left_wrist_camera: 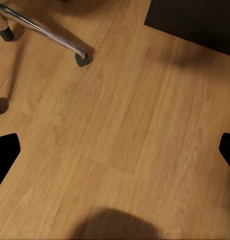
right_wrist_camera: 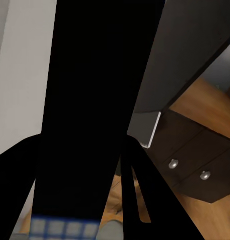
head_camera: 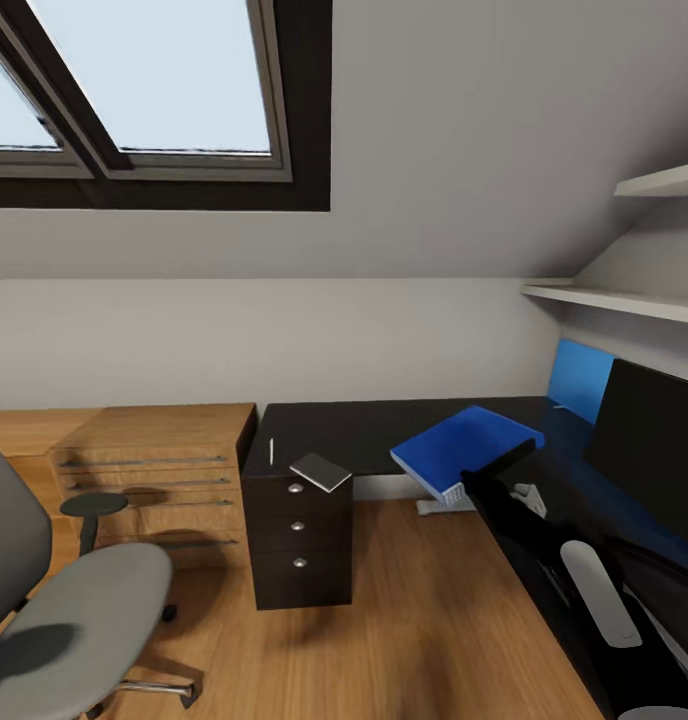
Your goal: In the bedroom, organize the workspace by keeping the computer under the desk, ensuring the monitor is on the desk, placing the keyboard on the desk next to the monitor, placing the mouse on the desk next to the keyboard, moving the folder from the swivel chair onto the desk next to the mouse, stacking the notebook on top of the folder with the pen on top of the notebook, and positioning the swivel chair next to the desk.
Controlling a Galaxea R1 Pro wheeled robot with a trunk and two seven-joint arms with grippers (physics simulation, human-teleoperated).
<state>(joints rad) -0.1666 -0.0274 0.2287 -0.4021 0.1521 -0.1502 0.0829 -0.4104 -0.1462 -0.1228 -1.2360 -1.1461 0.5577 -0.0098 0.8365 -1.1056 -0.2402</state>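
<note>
Right end effector, lower right of head view, is clenched on the blue folder above the counter, so the folder step is underway; next: lower it flat w/o hitting monitor.

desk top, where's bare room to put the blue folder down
Free: the black desk top between the notebook and the folder, back to the wall. Crowded: the right wing, with the monitor and right arm. The right claw holds the folder there, tilted.
</note>
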